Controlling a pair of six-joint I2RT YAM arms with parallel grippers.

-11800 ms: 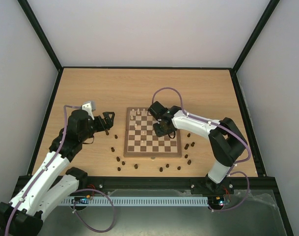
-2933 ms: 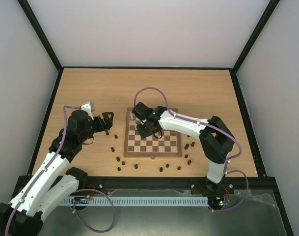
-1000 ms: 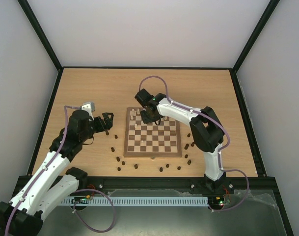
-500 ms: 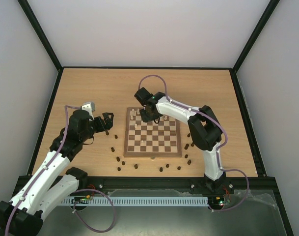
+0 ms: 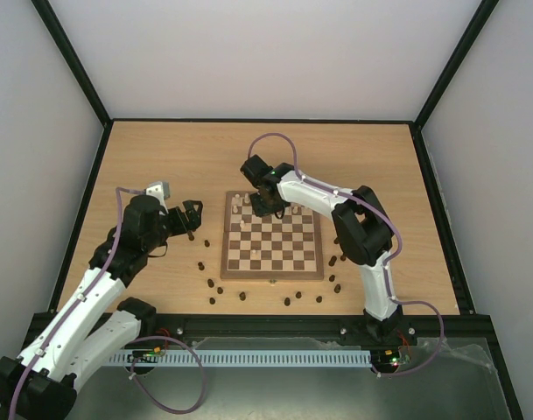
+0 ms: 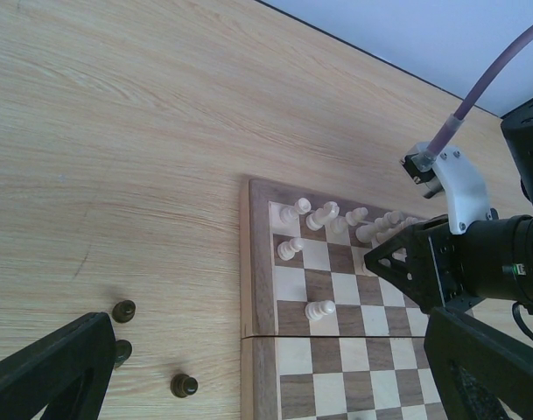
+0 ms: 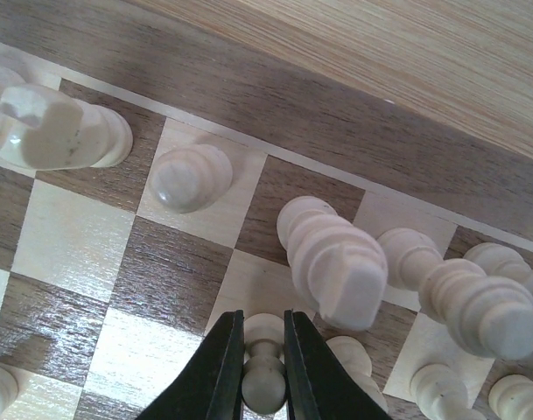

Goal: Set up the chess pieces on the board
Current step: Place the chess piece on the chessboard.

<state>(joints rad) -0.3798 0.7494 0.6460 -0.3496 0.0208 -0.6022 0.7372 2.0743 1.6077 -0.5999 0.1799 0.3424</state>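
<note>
The board (image 5: 271, 273) lies mid-table, and its rim shows in the left wrist view (image 6: 255, 262) and the right wrist view (image 7: 248, 96). Cream chess pieces (image 5: 241, 202) stand along its far rows. My right gripper (image 5: 271, 206) hovers low over the far left part of the board. It is shut on a cream pawn (image 7: 264, 372), held upright by the neck just above a pale square, beside a tall cream piece (image 7: 336, 262). My left gripper (image 5: 191, 219) is open and empty over the table left of the board. Dark pieces (image 5: 212, 283) lie scattered off the board.
Dark pieces lie around the board's near edge (image 5: 288, 301) and right side (image 5: 333, 260), and several lie left of it (image 6: 123, 310). Two cream pawns (image 6: 319, 309) stand further in on the board. Black frame posts and white walls enclose the table.
My right gripper has moved from the board's middle to its far left rows with the cream pawn, and barely shifted in the last second. The left arm has not moved.
</note>
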